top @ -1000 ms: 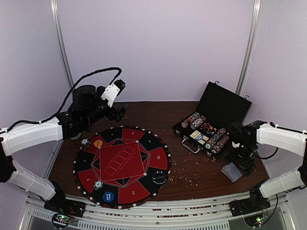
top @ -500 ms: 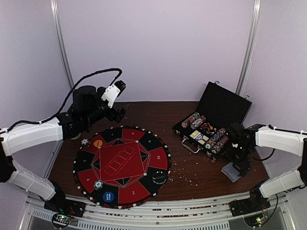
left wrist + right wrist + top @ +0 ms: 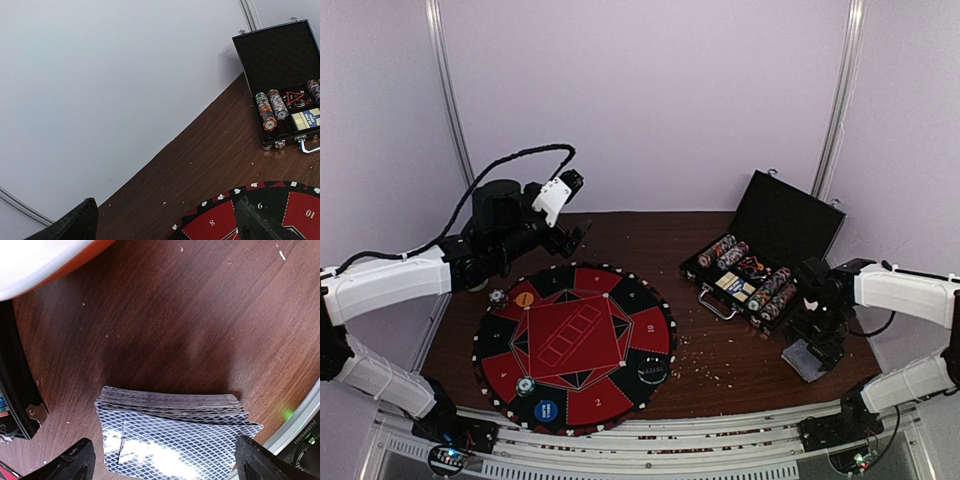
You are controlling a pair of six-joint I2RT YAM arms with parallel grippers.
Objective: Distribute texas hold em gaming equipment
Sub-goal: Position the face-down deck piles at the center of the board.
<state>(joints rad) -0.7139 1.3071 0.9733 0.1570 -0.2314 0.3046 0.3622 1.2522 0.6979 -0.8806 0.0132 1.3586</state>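
Right wrist view: card deck under spread fingers.
The right fingers (image 3: 77,462) hang spread over the card deck (image 3: 175,432) on the counter (image 3: 200,315), its long side running finger to finger; the left fingers (image 3: 75,222), also spread, are well apart.

Count taken from the overhead view. Table (image 3: 720,375): 1. Round mat (image 3: 575,340): 1. Hinged case (image 3: 790,225): 1. Rows of poker chips (image 3: 723,252) lying in the case: 4, two at its left end and two at its right end (image 3: 773,293); chips per row not countable. Blue-and-yellow box (image 3: 735,285) between those rows: 1. Loose striped chips (image 3: 498,296): 2, the second at the mat's near edge (image 3: 525,385). Button discs: 3, being 1 yellow disc (image 3: 524,298), 1 blue disc (image 3: 546,410), 1 black disc (image 3: 652,370). Stack of playing cards (image 3: 170,435): 1; cards in it not countable.
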